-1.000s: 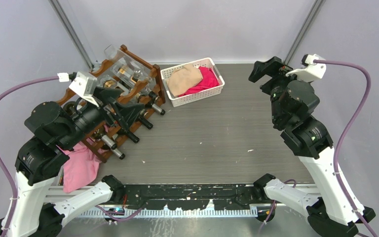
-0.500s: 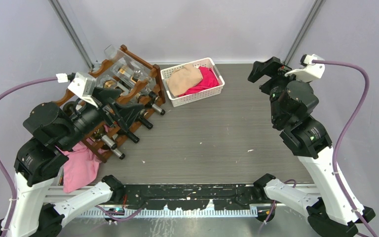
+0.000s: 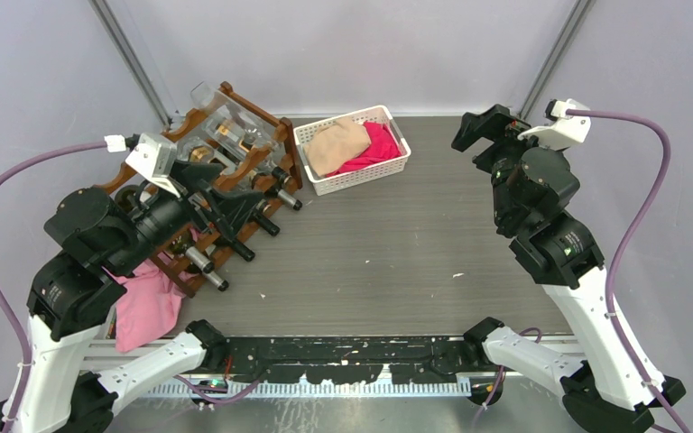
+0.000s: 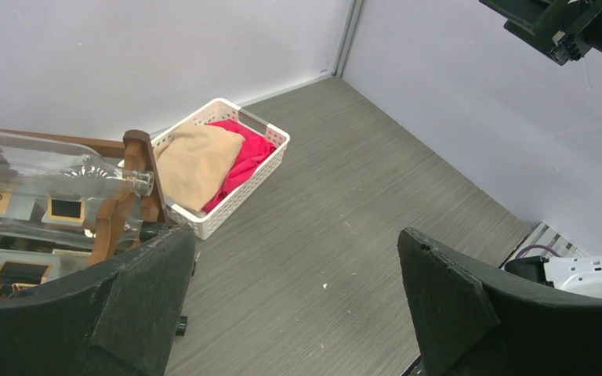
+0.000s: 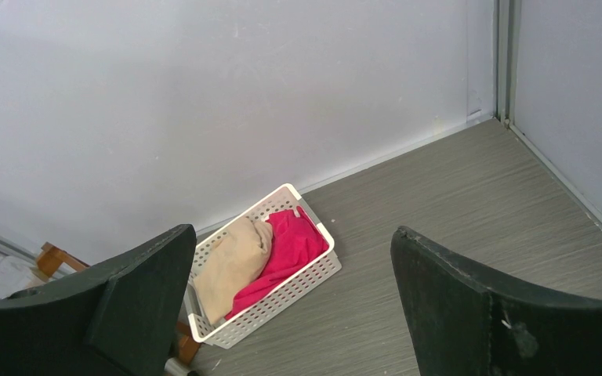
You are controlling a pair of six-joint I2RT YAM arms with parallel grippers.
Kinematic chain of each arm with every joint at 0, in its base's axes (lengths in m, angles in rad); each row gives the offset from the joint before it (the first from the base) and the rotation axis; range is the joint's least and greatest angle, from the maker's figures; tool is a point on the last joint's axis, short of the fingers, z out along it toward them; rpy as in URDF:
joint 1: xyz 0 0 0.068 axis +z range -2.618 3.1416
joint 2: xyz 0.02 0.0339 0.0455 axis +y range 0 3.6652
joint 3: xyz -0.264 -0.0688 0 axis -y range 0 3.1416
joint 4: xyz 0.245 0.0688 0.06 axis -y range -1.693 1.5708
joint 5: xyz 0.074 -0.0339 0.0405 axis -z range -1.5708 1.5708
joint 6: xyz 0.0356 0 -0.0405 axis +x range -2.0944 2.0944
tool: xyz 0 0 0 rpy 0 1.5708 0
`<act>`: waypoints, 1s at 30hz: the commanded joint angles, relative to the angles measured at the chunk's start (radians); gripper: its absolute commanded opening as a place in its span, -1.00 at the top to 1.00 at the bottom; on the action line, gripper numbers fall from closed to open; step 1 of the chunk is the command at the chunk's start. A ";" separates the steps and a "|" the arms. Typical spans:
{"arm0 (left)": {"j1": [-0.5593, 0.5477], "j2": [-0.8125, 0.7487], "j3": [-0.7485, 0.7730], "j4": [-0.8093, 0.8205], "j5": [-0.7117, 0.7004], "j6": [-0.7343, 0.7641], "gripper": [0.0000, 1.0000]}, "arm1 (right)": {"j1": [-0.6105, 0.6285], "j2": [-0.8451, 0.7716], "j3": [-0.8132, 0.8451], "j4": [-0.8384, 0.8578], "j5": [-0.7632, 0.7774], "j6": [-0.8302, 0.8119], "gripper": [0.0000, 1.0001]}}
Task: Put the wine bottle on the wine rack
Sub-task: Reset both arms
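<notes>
The reddish-brown wine rack point(image 3: 235, 149) stands at the table's far left, and its post point(image 4: 135, 153) shows in the left wrist view. Several wine bottles lie in it. Clear ones point(image 3: 221, 122) fill the top tier, one of them point(image 4: 55, 168) close in the left wrist view. Dark ones point(image 3: 280, 194) below point their necks toward the table's middle. My left gripper point(image 3: 239, 209) hangs open over the rack's front side, and its fingers point(image 4: 298, 290) hold nothing. My right gripper point(image 3: 480, 131) is raised at the far right, open and empty point(image 5: 290, 290).
A white plastic basket point(image 3: 361, 179) with a tan and a red cloth sits just right of the rack; it also shows as the basket point(image 4: 270, 160) and basket point(image 5: 317, 274) in the wrist views. A pink cloth point(image 3: 149, 307) lies near the left arm's base.
The right gripper has drifted very slightly left. The left arm, bottles and rack look the same.
</notes>
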 commanded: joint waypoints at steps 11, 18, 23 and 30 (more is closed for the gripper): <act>0.003 -0.013 -0.011 0.036 -0.004 0.004 -0.99 | -0.001 -0.016 -0.002 0.070 0.004 -0.023 -1.00; 0.003 -0.016 -0.019 0.039 -0.004 0.004 -0.99 | 0.000 -0.013 0.003 0.074 0.002 -0.033 -1.00; 0.002 -0.019 -0.024 0.043 -0.005 0.002 -1.00 | -0.001 -0.010 0.010 0.077 -0.002 -0.035 -1.00; 0.003 -0.026 -0.032 0.046 -0.007 0.001 -0.99 | -0.001 -0.011 0.003 0.082 -0.009 -0.039 -1.00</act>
